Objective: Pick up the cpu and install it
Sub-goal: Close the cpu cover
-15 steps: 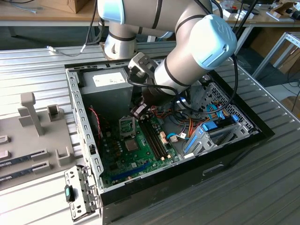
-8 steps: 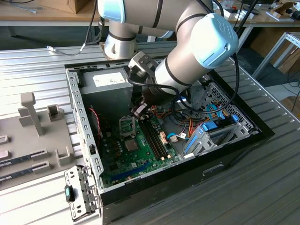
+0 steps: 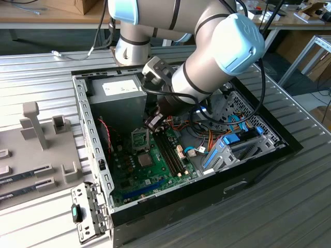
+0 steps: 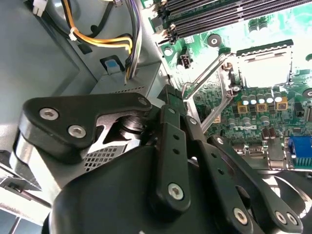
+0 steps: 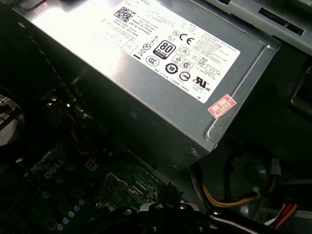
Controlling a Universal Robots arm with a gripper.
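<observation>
Firstly, in the exterior view, an open computer case (image 3: 83, 119) is seen lying on a ribbed metal table (image 3: 289, 206). The arm (image 3: 207, 62) is reached down into it from the far side. The gripper (image 3: 151, 123) is held low over the green motherboard (image 3: 139, 175), just beside the far edge of the processor socket (image 3: 140, 138) and near the far end of the memory slots (image 3: 168, 150). The grey power supply (image 3: 116, 90) is set at the far left of the case. A pale holder with upright posts (image 3: 31, 124) is placed to the left of the case.

Next, in the second wrist view, the gripper's (image 4: 169, 95) black links are shown close up. It is pressed together. Beyond it, the socket (image 4: 263, 68) is seen with a thin metal lever (image 4: 204, 73) raised beside it. The cpu cannot be picked out with certainty: a pale square is framed within the socket, but whether that is the chip cannot be told. Yellow and orange cables (image 4: 102, 41) are routed beside the memory slots (image 4: 219, 14).

Lastly, in the first wrist view, the power supply (image 5: 146, 73) is shown with its labelled side lit, and coloured cables (image 5: 229, 200) are seen below its corner.
</observation>
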